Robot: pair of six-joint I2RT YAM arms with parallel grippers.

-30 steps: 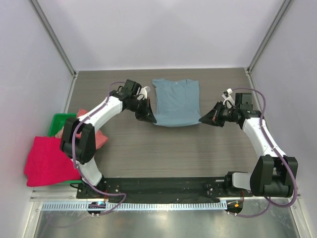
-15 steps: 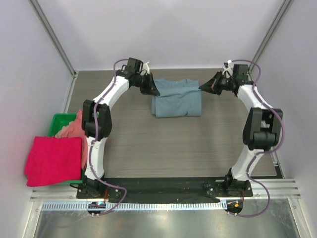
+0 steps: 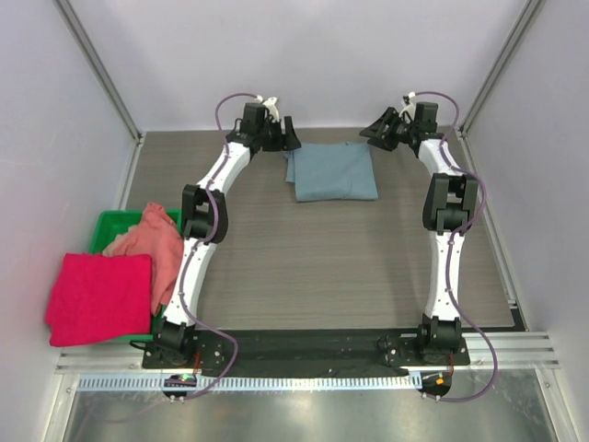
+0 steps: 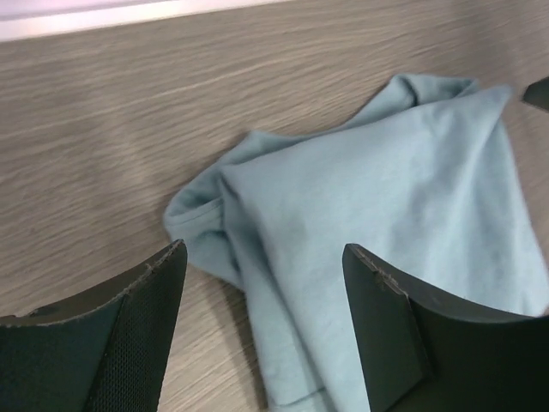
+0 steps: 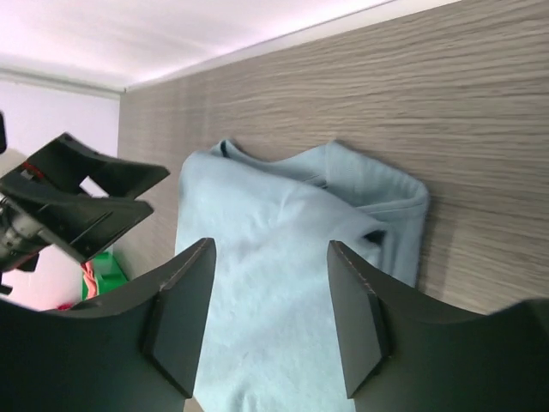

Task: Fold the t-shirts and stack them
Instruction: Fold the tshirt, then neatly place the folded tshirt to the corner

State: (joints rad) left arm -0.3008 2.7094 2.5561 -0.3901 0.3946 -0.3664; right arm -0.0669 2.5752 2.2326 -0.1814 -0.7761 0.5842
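Green bin (image 3: 109, 221), lower left: salmon-pink shirt (image 3: 156, 241) heaped in it. The crimson-pink shirt (image 3: 97, 296) covers its lower part, so most of the rim is hidden. Slate-blue shirt (image 3: 333, 172) lies folded, upper centre. Left gripper (image 4: 262, 257) and right gripper (image 5: 270, 249): both gape wide, empty.

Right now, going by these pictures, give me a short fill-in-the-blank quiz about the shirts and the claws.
The folded shirt at the far side of the table is ___ in colour. The left claw and the right claw are both ___, gripping nothing. The salmon shirt hangs over a ___ bin.
Missing words: blue; open; green.
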